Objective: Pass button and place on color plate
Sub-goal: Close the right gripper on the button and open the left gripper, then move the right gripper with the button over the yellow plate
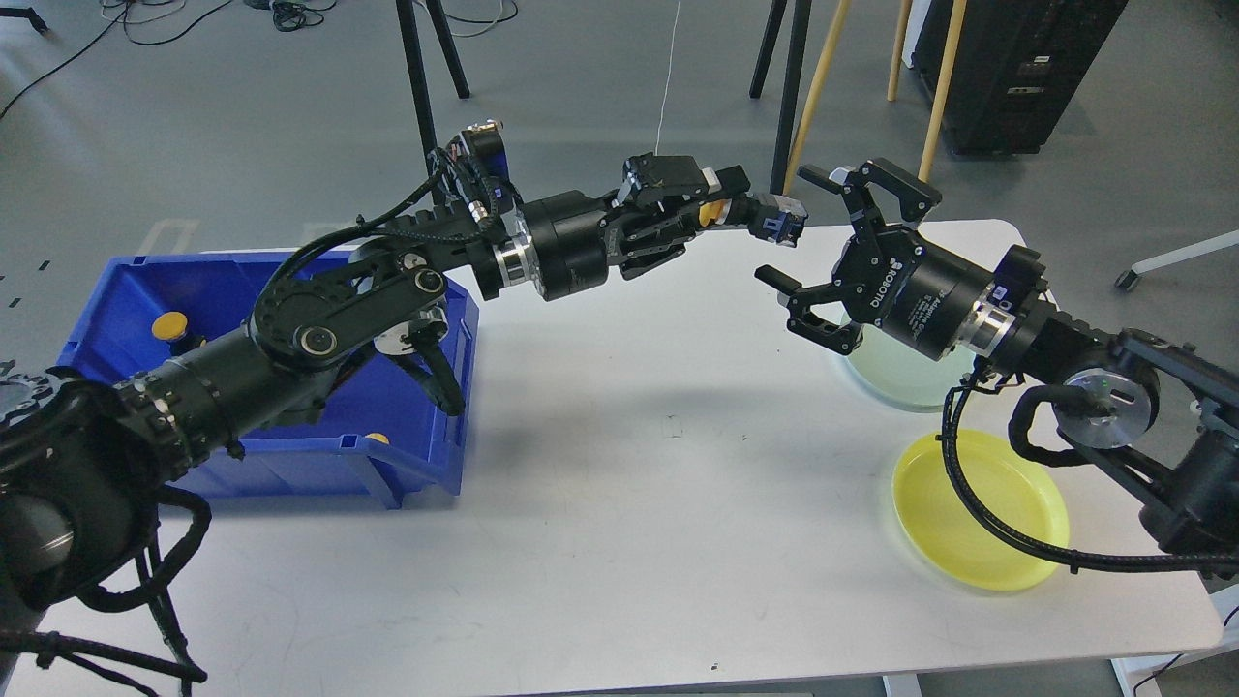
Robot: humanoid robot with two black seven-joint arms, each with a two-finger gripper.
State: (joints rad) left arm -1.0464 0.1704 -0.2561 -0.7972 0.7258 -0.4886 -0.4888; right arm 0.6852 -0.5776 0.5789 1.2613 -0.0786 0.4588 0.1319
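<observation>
Button [713, 212] clenched in left jaws [721, 208], right jaws [818, 257] spread wide nearby

grey floor [242, 116] with cables [290, 12], tripod legs [418, 87], a black cabinet [1016, 68].

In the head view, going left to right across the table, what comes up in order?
blue bin → left gripper holding the button → right gripper, open → pale green plate → yellow plate.
</observation>
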